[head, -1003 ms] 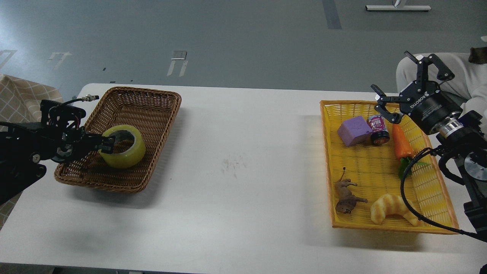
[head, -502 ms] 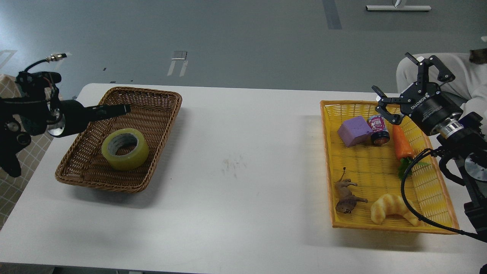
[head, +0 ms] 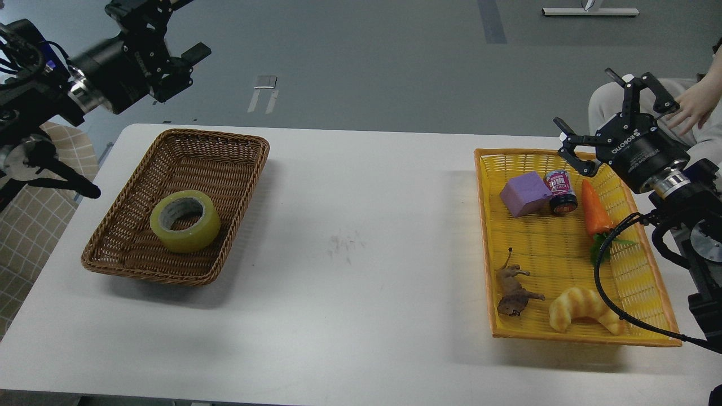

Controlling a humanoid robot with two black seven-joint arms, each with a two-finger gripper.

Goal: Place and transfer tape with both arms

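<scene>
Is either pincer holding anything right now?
No. The tape lies free in the brown basket; left pincer and right pincer are open, empty.

You are looking at a table [head: 350,316] bearing two baskets well apart: the left basket [head: 237,169] is holding the tape [head: 185,220]; the right basket [head: 564,248] is holding a block [head: 525,194], can [head: 560,192] and carrot [head: 595,211] at its far end, a lion figure [head: 513,290] and croissant [head: 584,316] near.
</scene>
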